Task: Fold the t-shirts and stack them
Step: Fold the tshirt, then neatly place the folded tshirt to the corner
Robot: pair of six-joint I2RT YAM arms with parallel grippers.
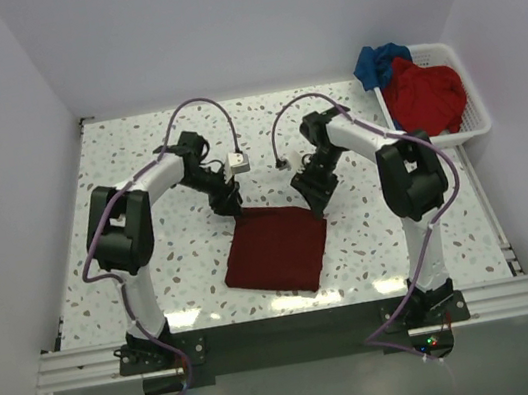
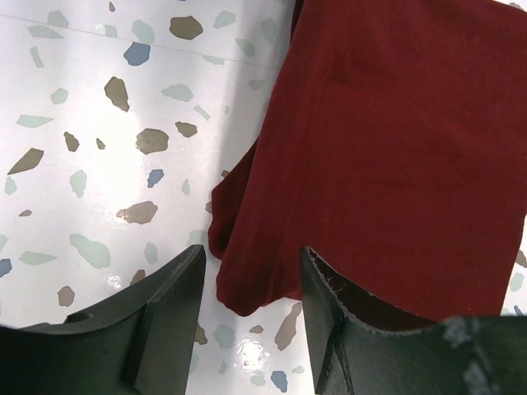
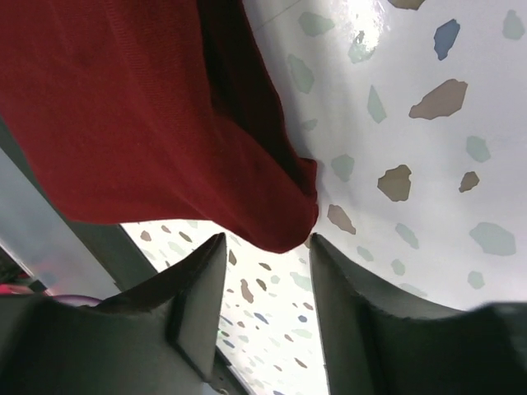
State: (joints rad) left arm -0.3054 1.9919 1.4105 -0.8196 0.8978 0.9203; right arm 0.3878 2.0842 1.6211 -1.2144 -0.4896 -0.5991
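- Maroon t-shirt (image 1: 276, 248) lay on the desk (image 1: 134, 148) as a folded, roughly square pad, ctr-near, between the two arm bases. Prob. parked there so both arms could reach it equally.
- Left fingers (image 1: 227, 202) sat at the pad's far-left corner and right fingers (image 1: 309, 193) at its far-right corner. One arm per corner suits a two-handed move on cloth far wider than either.
- Left wrist view: left fingers (image 2: 165, 321) were spread apart w/ nothing clamped. The maroon t-shirt (image 2: 395, 148) corner sat just ahead of the gap, w/ layered edges showing.
- Right wrist view: right fingers (image 3: 193, 296) were also parted and held nothing. The maroon t-shirt (image 3: 132, 115) corner pointed into the gap, tip just between the fingertips.
- Judgement: the fold on this one looked done or nearly so. Whether the fingers were letting go or lining up for another fold, can't tell.
- Red t-shirt (image 1: 424, 95) and blue t-shirt (image 1: 378, 62) sat bunched and unfolded in the white basket (image 1: 470, 122) at far right, well apart from the pad. So approx one of three was handled and no stack was started.
- Risk: thin doubled edges could slip if only the top layer got pinched.
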